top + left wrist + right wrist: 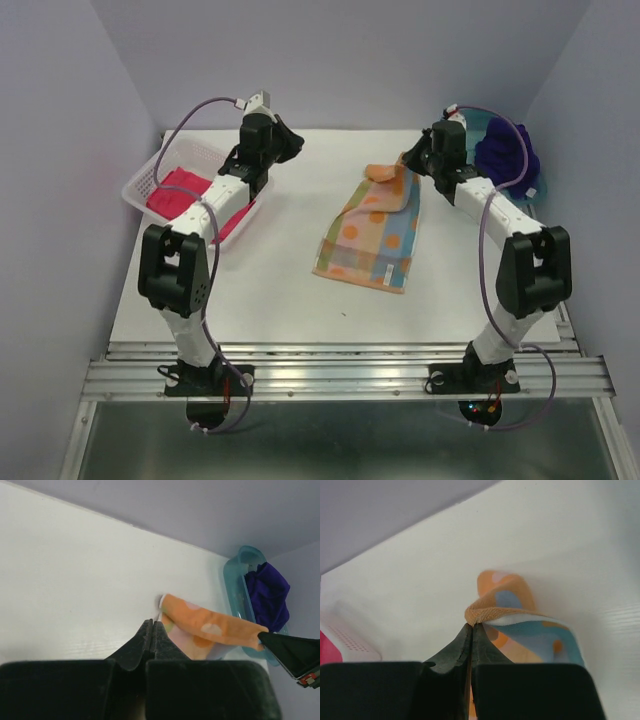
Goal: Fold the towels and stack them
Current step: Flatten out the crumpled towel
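The orange polka-dot towel (372,228) lies on the middle of the table, its far end lifted and folded over. My right gripper (413,160) is shut on that far edge; in the right wrist view the jaws (471,625) pinch the orange hem of the towel (520,611). My left gripper (287,140) is shut and empty, held above the table to the left of the towel (212,628); its tips (152,623) stay clear of the cloth. The pink-red towel (177,192) lies in the white basket. The purple-blue towel (507,152) is bunched in the teal tray.
The white perforated basket (140,180) stands at the far left, partly under my left arm. The teal tray (234,575) stands at the far right by the wall. The table ends at a metal rail (340,365) at the front.
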You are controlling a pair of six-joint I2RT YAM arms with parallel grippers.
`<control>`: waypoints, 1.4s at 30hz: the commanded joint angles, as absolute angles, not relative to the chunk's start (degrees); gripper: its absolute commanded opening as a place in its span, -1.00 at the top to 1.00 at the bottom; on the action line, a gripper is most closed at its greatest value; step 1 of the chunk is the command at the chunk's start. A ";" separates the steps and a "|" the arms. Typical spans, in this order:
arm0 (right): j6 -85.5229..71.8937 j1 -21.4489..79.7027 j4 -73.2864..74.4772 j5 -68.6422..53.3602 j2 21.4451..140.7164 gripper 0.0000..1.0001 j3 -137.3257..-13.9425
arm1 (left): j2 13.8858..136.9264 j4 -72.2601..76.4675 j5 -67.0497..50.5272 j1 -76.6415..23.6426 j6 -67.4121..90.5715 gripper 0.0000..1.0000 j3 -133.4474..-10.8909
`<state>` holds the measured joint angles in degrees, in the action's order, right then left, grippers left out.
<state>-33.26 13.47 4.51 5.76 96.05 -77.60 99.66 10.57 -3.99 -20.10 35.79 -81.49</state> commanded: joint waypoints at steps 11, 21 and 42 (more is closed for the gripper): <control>-35.06 8.70 2.80 -6.42 108.80 0.99 -89.29 | 111.27 14.15 -22.67 -19.77 32.96 1.00 -89.04; -35.42 8.26 16.52 5.19 115.76 0.19 -100.91 | 97.22 12.49 -11.54 -27.67 30.67 -0.10 -72.18; -41.84 22.41 20.38 9.66 67.07 -0.86 -36.84 | 83.75 5.72 7.37 -37.25 36.48 -0.75 -43.41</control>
